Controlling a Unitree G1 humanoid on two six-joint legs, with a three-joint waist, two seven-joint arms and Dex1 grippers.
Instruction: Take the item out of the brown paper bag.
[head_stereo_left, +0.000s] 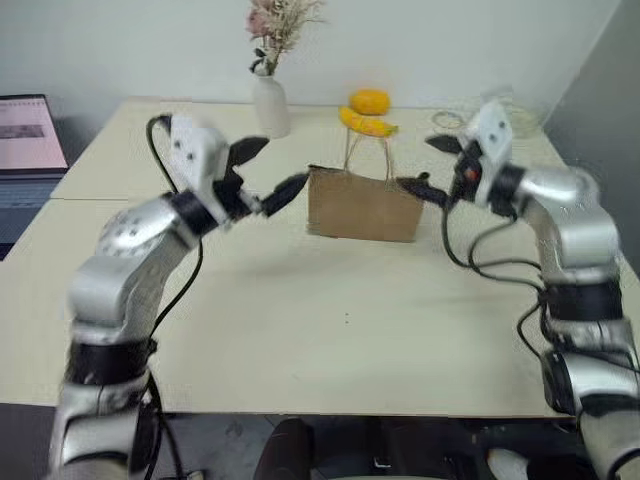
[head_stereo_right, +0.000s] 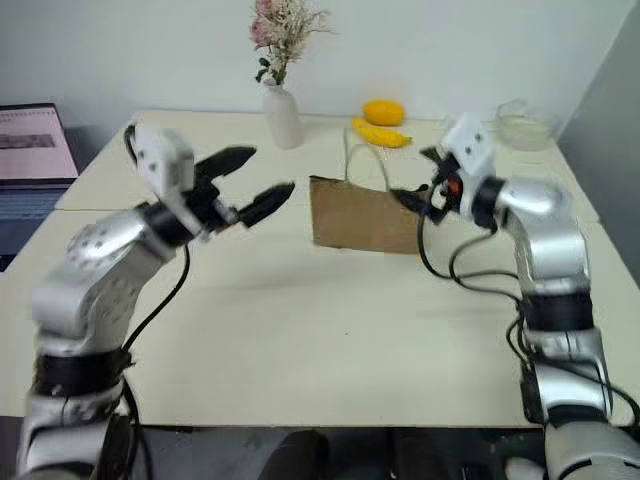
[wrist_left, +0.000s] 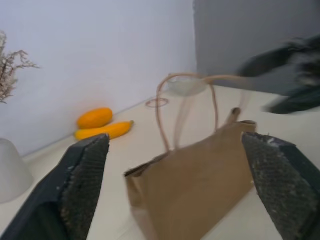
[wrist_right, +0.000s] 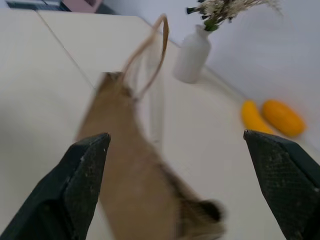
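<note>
Left eye view: the small crumpled brown paper bag (head_stereo_left: 362, 207) with thin loop handles stands upright on the cream table (head_stereo_left: 300, 330), between both grippers. The left gripper (head_stereo_left: 268, 172) hangs just beside the bag's one end, black fingers spread wide, holding nothing. The right gripper (head_stereo_left: 428, 166) hovers near the opposite end, likewise wide open and empty. Beyond the bag lie a yellow banana (head_stereo_left: 367, 124) and an orange fruit (head_stereo_left: 369, 101); the red item cannot be seen.

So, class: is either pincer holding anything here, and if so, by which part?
Nothing is held. The left pincer and right pincer are both open, either side of the paper bag.
</note>
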